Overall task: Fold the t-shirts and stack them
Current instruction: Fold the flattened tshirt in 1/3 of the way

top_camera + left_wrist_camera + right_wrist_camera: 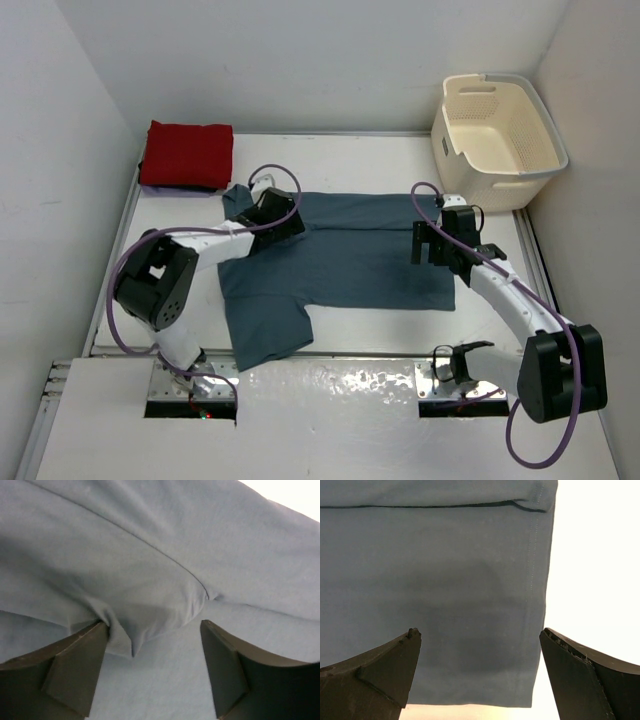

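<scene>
A teal blue t-shirt (350,265) lies spread across the middle of the table, its top part folded down and one sleeve pointing toward the near edge. My left gripper (275,215) is low over its upper left part. In the left wrist view the left gripper (153,625) has its jaws apart around a raised pucker of the teal cloth (150,555) that touches the left finger (75,665). My right gripper (430,245) hovers open over the shirt's right hem. In the right wrist view the right gripper (479,632) has nothing between its tips. A folded red t-shirt (187,153) lies at the back left.
A cream plastic laundry basket (480,165) stands at the back right corner. White walls close in the table on the left, back and right. Bare white table (595,555) shows just right of the shirt's hem.
</scene>
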`<state>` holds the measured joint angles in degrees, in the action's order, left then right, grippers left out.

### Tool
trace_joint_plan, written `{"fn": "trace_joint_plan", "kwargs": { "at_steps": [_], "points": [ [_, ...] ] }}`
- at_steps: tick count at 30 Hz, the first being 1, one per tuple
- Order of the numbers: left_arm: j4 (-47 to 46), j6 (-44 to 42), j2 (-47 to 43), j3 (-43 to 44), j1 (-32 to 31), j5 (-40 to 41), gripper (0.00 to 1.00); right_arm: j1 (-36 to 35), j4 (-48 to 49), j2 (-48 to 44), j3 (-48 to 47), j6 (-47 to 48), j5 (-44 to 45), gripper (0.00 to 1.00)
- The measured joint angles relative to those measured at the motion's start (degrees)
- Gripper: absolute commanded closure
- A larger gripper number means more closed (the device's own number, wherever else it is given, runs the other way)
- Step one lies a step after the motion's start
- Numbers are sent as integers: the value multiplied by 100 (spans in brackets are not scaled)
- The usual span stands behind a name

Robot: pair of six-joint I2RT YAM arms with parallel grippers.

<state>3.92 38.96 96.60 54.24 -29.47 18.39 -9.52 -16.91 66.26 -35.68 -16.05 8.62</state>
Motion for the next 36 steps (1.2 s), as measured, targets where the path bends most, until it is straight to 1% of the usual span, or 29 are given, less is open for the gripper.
{"fn": "trace_joint_plan", "kwargs": {
  "at_steps": [2, 3, 5, 6, 8, 9, 10, 11, 12, 18, 23, 27, 32, 36],
  "points": [
    [-35, -24, 92, 31, 37, -44, 41, 0, -11, 0, -2, 13, 35, 1],
    [-35, -52, 149, 33, 63, -70, 50, 0, -20, 0, -2, 26, 42, 1],
    [-24, -94, 254, 33, 101, -107, 59, 0, -33, 0, -2, 48, 59, 1],
    [-20, -107, 295, 33, 109, -125, 66, 0, -33, 0, -2, 55, 70, 1],
    [22, -125, 328, 31, 116, -153, 72, 0, -33, 0, -2, 68, 92, 1],
    [26, -125, 328, 31, 120, -168, 82, 0, -35, 0, -2, 70, 103, 1],
    [22, -116, 328, 31, 120, -175, 87, 0, -35, 0, -2, 72, 118, 1],
    [22, -118, 328, 31, 120, -184, 96, 0, -35, 0, -2, 72, 127, 1],
    [31, -122, 328, 28, 120, -197, 100, 0, -35, 0, -2, 74, 133, 1],
    [70, -138, 243, -42, 120, -203, 100, 0, -55, -9, -2, 85, 164, 1],
    [212, -140, -238, -168, 120, 66, 100, 0, -81, -44, -2, 87, 179, 1],
    [247, -140, -437, -162, 146, 264, 100, 0, -103, -76, -2, 94, 192, 1],
    [278, -142, -417, -129, 219, 321, 100, 0, -120, -87, -2, 107, 223, 1],
    [267, -138, -76, 247, 297, 319, 100, 0, -118, -87, -2, 131, 188, 1]
  ]
}}
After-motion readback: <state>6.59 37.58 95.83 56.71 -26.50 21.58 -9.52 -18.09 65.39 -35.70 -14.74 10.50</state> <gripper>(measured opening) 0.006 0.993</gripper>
